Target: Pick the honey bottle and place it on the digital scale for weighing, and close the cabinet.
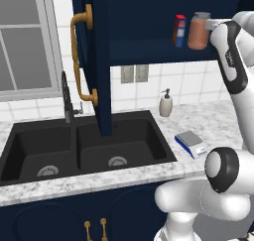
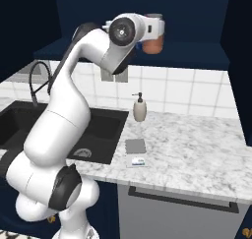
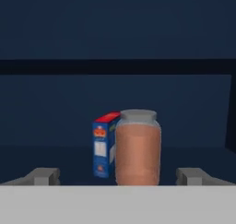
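- On my hand view the gripper (image 3: 117, 177) has its jaws spread wide, one fingertip (image 3: 41, 176) to each side of the honey bottle (image 3: 137, 147), with clear gaps on both sides, pinching nothing.
- The honey bottle stands upright on the shelf inside the cabinet (image 1: 149, 51), grey cap up; it sits just beside a small red-and-blue box (image 3: 103, 144), which stands a little behind it.
- From the left base view I see the cabinet door (image 1: 94, 61) swung open over the sink (image 1: 30, 146), its brass handle (image 1: 79, 56) facing out.
- The digital scale (image 1: 191, 143) lies on the marble counter (image 2: 197, 149), bare on top, near the soap dispenser (image 1: 165, 104).
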Robot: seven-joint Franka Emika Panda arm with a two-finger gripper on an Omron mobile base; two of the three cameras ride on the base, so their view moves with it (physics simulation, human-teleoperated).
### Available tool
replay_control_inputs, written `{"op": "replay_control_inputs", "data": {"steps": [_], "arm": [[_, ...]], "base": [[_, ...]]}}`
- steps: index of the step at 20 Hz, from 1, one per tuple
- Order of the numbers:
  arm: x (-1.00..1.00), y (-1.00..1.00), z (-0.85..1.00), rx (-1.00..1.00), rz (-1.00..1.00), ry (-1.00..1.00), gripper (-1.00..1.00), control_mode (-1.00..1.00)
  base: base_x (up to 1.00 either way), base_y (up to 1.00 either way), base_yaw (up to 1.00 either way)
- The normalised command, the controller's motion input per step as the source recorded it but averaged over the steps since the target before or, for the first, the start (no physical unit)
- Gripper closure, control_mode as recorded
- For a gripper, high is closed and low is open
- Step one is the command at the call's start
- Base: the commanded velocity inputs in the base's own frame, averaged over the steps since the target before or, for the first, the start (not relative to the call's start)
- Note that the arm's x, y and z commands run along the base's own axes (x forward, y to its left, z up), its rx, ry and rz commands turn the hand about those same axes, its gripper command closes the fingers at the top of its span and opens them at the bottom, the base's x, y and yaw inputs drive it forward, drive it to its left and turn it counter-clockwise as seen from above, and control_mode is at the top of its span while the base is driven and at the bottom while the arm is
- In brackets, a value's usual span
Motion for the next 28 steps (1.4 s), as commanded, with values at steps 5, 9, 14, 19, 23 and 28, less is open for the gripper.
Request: {"op": "replay_control_inputs", "data": {"steps": [5,9,14,19,23,28], "arm": [[0.38,-0.26,0.01,0.00,0.05,0.01,-1.00,-1.00],[0.40,-0.17,0.00,0.00,0.03,0.01,-1.00,-1.00],[0.50,0.00,0.07,-0.01,0.00,0.05,-1.00,-1.00],[0.53,0.00,0.08,-0.01,0.00,0.04,-1.00,-1.00],[0.36,-0.03,0.06,0.00,0.00,0.00,-1.00,-1.00],[0.35,-0.07,0.00,0.00,0.00,0.00,-1.00,-1.00]], "base": [[0.00,0.00,0.00],[0.00,0.00,0.00],[0.00,0.00,0.00],[0.00,0.00,0.00],[0.00,0.00,0.00],[0.00,0.00,0.00]]}}
